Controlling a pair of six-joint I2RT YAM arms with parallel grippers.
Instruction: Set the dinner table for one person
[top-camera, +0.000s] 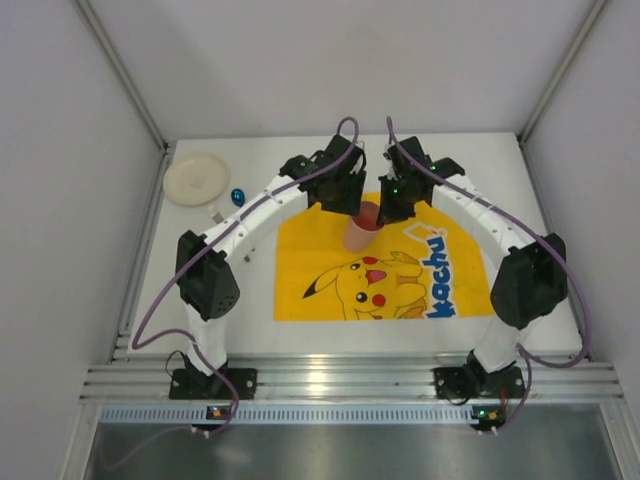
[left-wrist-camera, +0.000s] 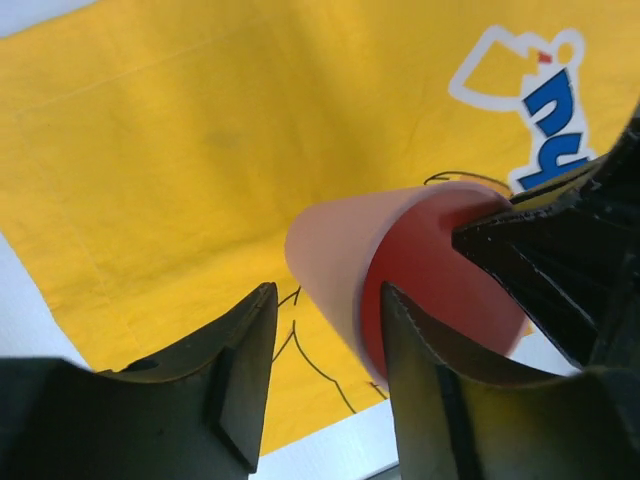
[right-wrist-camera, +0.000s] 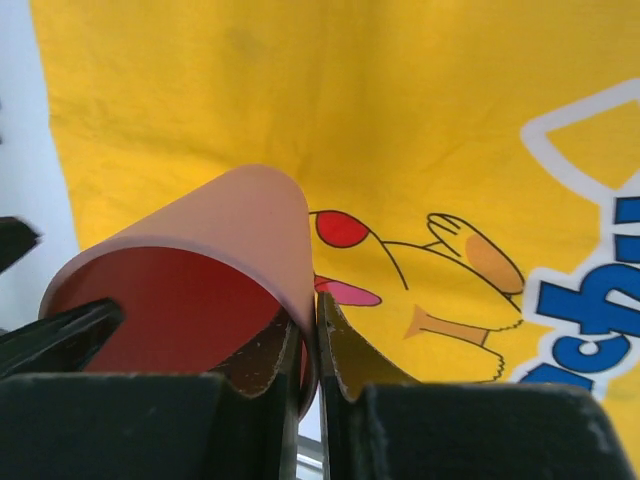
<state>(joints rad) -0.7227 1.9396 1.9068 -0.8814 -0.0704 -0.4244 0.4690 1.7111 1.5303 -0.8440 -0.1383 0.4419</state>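
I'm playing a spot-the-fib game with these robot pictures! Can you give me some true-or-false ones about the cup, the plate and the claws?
1. The right claw pinches the wall of the pink plastic cup with the red inside. True.
2. The left claw is squeezed shut on the cup. False: its fingers stand apart, one on each side of the cup's rim.
3. The round white plate lies on the yellow cartoon cloth mat. False: it lies on the white tabletop, beyond the mat's far left corner.
4. The cup is over the yellow mat. True.
5. A small shiny blue thing sits near the plate. True.
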